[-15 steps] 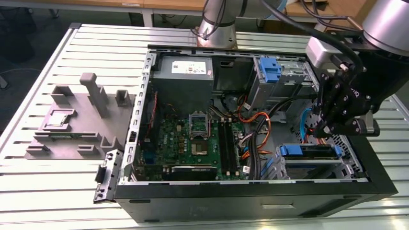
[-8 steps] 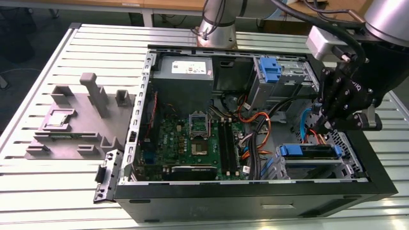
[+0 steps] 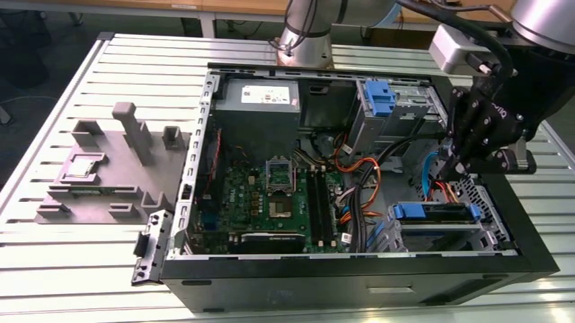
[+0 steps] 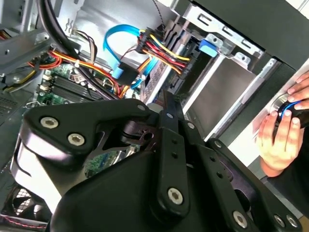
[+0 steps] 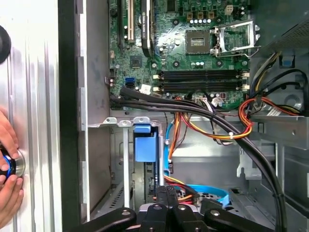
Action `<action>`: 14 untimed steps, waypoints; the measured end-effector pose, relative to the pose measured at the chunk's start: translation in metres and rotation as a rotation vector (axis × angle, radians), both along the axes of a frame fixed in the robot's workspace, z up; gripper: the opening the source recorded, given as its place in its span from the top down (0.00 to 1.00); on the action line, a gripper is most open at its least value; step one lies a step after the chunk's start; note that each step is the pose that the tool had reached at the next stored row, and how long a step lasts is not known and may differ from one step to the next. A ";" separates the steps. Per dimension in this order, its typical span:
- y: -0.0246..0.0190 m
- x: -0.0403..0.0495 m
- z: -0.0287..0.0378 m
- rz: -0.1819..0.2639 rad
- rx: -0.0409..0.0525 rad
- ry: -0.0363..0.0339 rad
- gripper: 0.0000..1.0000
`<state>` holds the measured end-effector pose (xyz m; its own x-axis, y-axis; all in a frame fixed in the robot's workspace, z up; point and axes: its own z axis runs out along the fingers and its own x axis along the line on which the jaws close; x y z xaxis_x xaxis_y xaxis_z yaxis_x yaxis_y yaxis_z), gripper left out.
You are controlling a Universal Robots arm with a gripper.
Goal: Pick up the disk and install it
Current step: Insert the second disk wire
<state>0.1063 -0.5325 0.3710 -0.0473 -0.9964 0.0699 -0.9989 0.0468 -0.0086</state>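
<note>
The disk (image 3: pixel 435 212), a dark slab edged by its blue carrier, sits in the grey drive cage (image 3: pixel 449 235) at the exterior view's lower right corner of the open computer case. Its blue carrier tab (image 5: pixel 146 145) shows in the first wrist view, and the same blue tab (image 4: pixel 210 47) shows in the second wrist view. My gripper (image 3: pixel 446 176) hangs just above and behind the cage. Its black fingertips (image 5: pixel 161 194) are pressed together, and I see nothing between them. The gripper's black linkage (image 4: pixel 164 159) covers the near part of the cage.
Orange, red and blue cables (image 3: pixel 364 182) run beside the cage. A blue bracket (image 3: pixel 382 97) sits on the upper drive bay, next to the grey power supply (image 3: pixel 260 101). A person's hand (image 4: pixel 280 135) rests on a round knob outside the case wall. A grey fixture (image 3: pixel 108 168) stands at the exterior view's left.
</note>
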 end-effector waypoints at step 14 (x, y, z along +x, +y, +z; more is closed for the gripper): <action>0.0173 0.0000 0.0093 -0.004 -0.0016 -0.0001 0.90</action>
<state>0.1063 -0.5151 0.3804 -0.0516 -0.9961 0.0716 -0.9987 0.0511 -0.0087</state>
